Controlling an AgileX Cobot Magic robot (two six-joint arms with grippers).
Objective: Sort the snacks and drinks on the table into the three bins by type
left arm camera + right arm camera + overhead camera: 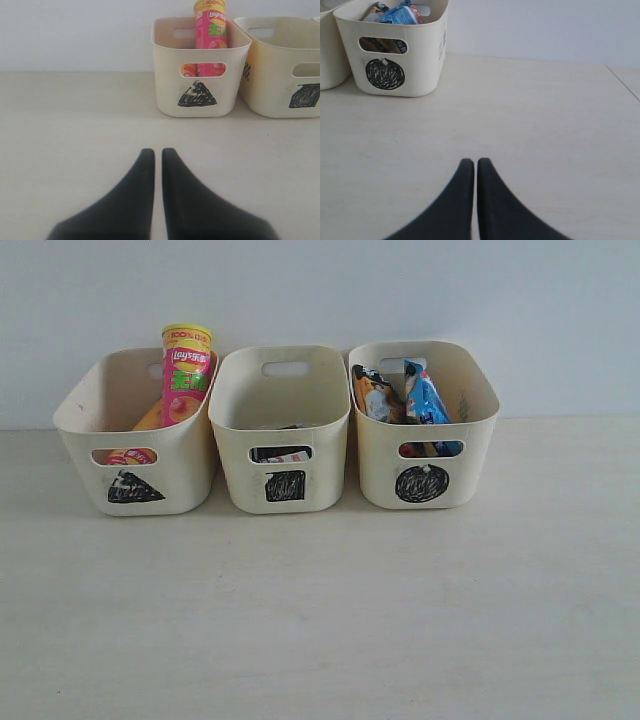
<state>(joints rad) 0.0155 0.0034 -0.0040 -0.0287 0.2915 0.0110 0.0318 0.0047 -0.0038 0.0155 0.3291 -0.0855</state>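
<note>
Sorting looks done: chip tubes (pixel 187 375) in the triangle bin (pixel 75 455), cartons (pixel 282 454) in the square bin (pixel 235 475) at its 3 o'clock, packs (pixel 425 400) in the circle bin (pixel 470 460). The left gripper (pixel 157 152) and right gripper (pixel 475 162) are pinched narrow, empty.

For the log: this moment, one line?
triangle bin: pink tube | square bin: cartons | circle bin: blue pack, orange bag | left tool: shut | right tool: shut

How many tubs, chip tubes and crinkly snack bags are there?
Tubs: 3 (triangle tub, square tub, circle tub)
Chip tubes: 2 (pink tube upright, yellow-red tube lying low, both in the triangle tub)
Snack bags: 2 (orange bag, blue bag, both in the circle tub)
Total: 7
</note>
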